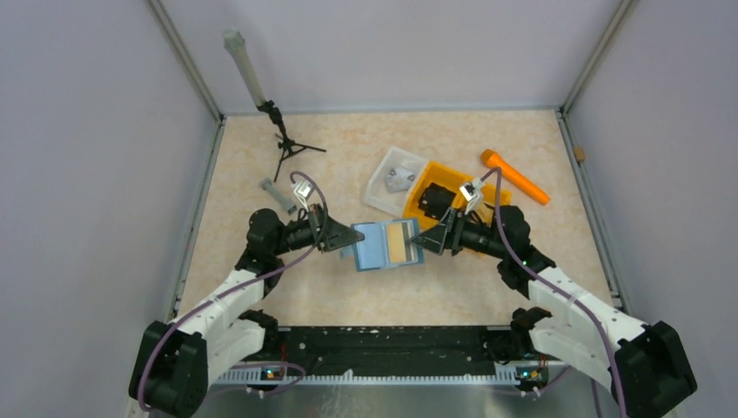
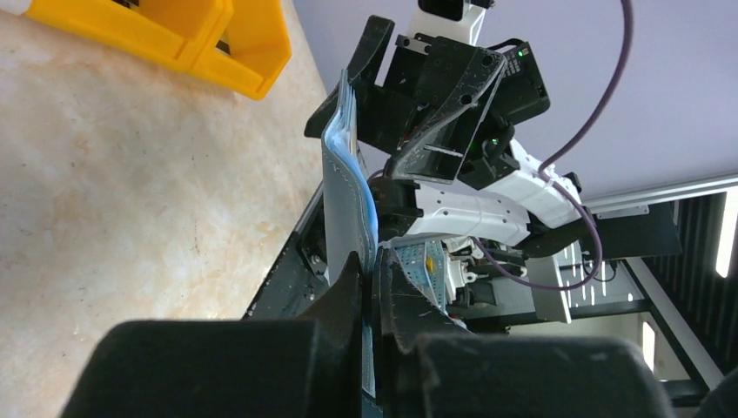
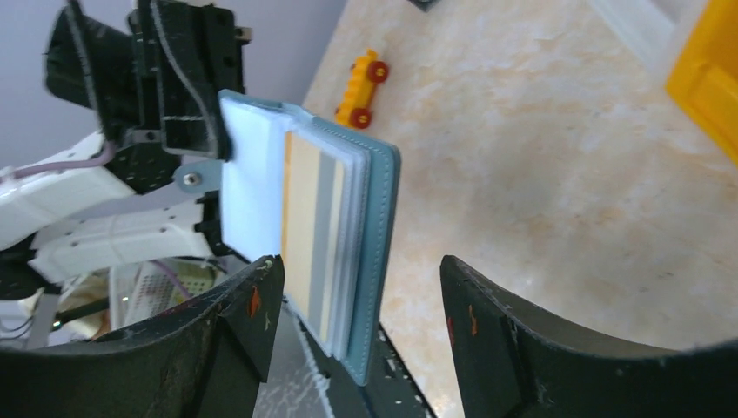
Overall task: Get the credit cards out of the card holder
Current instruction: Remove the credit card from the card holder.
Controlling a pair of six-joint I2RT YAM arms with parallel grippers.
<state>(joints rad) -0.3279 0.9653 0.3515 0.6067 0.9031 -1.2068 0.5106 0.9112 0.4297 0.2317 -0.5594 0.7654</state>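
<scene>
Your left gripper (image 2: 372, 268): clamped tight on card holder (image 1: 387, 246), left edge. Holder: one, flat teal rectangle, stitched rim, spread open; tan-and-grey striped card in clear sleeves. Your right gripper (image 3: 358, 266): jaws wide, straddling holder's right edge. Beyond holder: one orange bin (image 1: 446, 178), one white tray (image 1: 383, 185).

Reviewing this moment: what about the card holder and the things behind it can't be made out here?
Number of cards in the card holder: right wrist view shows stacked sleeves edge-on; top view too small.
Print on the cards: blurred or too small everywhere.
Bin contents: top view, right arm covers part; wrist views cut it off.
Tray contents: top view, too small.
</scene>
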